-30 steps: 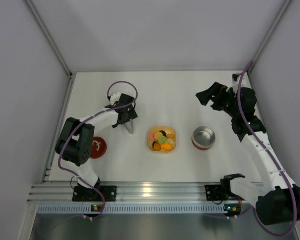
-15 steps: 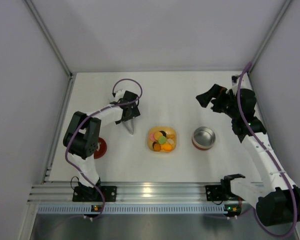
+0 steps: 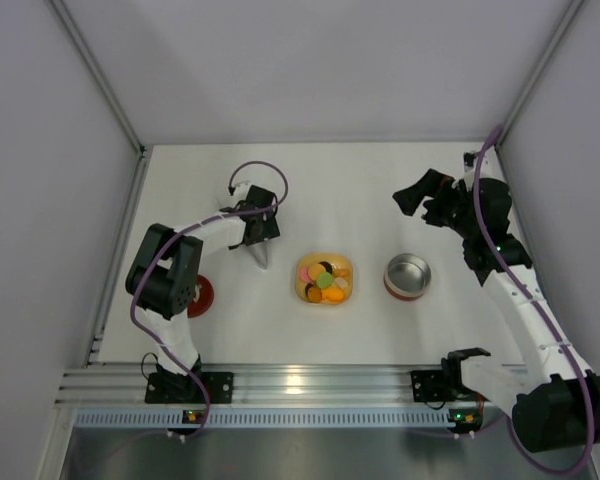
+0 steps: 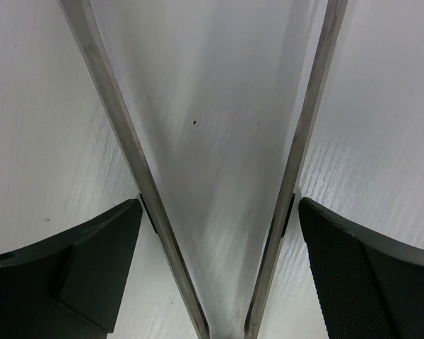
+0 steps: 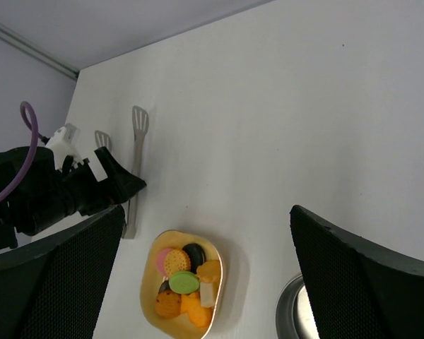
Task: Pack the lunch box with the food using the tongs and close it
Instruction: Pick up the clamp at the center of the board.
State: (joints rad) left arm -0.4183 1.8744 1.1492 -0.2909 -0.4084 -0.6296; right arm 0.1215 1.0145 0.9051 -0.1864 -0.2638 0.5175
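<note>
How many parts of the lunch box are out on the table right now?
2. The steel bowl sits right of the yellow dish; the red lid lies at far left, partly hidden by the left arm.

Open steel lunch box with red band, upright right of table centre; red lid flat near left edge. Colourful food heaped mid-table. Silver tongs flat, V spread, left of centre.

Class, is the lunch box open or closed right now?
Open. The steel lunch box shows its bare inside, and its red lid lies well apart from it.
</note>
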